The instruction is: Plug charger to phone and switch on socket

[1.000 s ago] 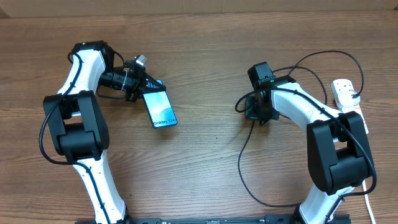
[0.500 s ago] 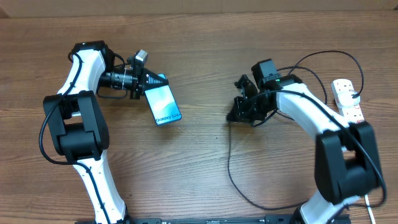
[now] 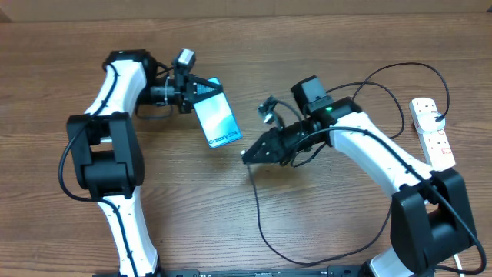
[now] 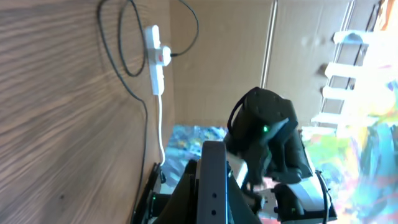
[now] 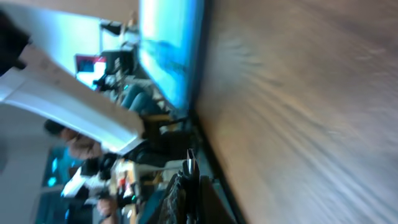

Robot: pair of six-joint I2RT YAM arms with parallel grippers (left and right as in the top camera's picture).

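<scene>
Now, the wooden table (image 3: 46,46) fills the overhead view, and both arms are out over the middle of it. The left arm (image 3: 115,85) reaches in from the left and the right arm (image 3: 377,150) stretches across from the right. Their ends face each other, near but apart.

Over at the far right edge lies the white socket (image 3: 432,132), flat on the wood.

The phone (image 3: 217,119) is held off the table and tilted. Its blue screen faces up, and the lettered short edge points toward the right arm.

The charger (image 3: 257,208) drops from the right arm's tip and sweeps across the table in a wide curve toward the front. It then runs back up behind that arm and loops round to the socket.

On to the claws. The left claw (image 3: 198,91) is clamped on the phone's upper short edge. From the left wrist the phone shows edge-on, a dark slab between the fingers.

The right claw (image 3: 252,154) is pinched tight on the charger close to its free end. Its tip sits just beside the phone's lower corner, with a gap between them. From the right wrist everything is blurred, with the blue screen looming ahead.

The plug tip itself is too small to make out.
</scene>
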